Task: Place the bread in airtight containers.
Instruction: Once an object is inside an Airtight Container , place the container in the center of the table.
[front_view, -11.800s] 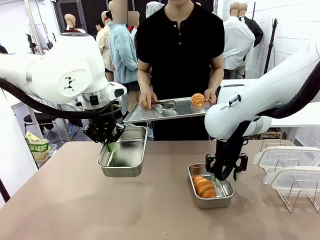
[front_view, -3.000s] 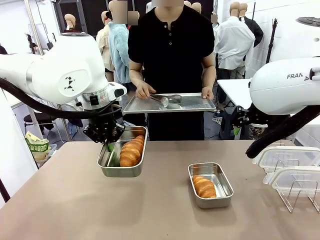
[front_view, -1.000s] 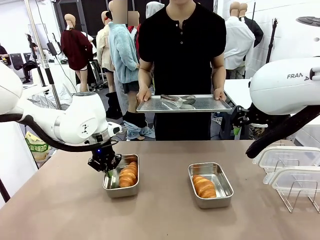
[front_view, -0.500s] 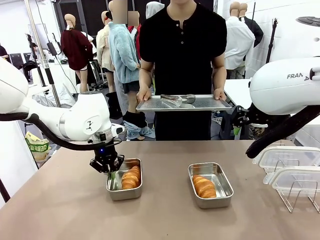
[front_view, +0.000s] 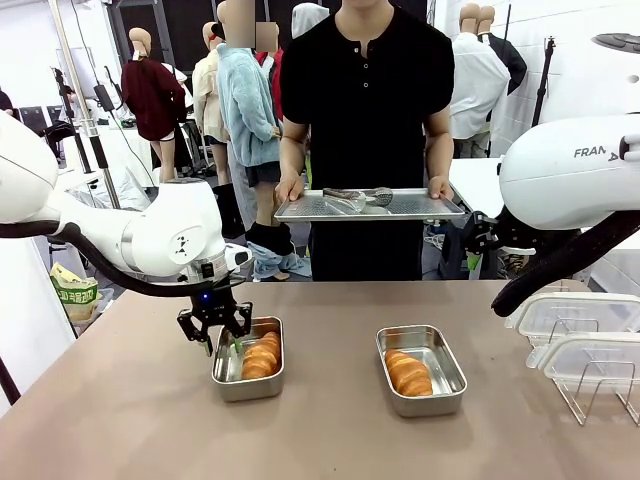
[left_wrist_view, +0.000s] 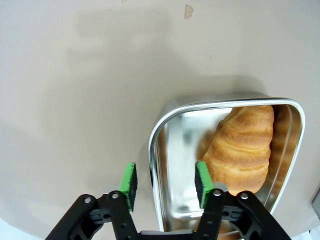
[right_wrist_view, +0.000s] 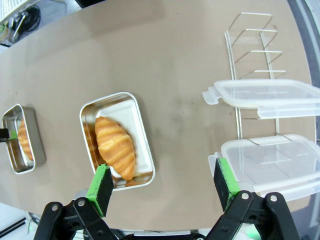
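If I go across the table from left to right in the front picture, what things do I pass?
steel pan holding a bread roll → second steel pan holding another roll → clear lids stacked on a wire rack

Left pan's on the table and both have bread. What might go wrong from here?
1. The left pincer straddles the wall of the small shiny steel pan, one green pad beside the golden-brown ridged roll; lifting off-vertical may drag the pan or scuff the roll.
2. The clear plastic lids rest on the wire rack; pulling one may tip it.
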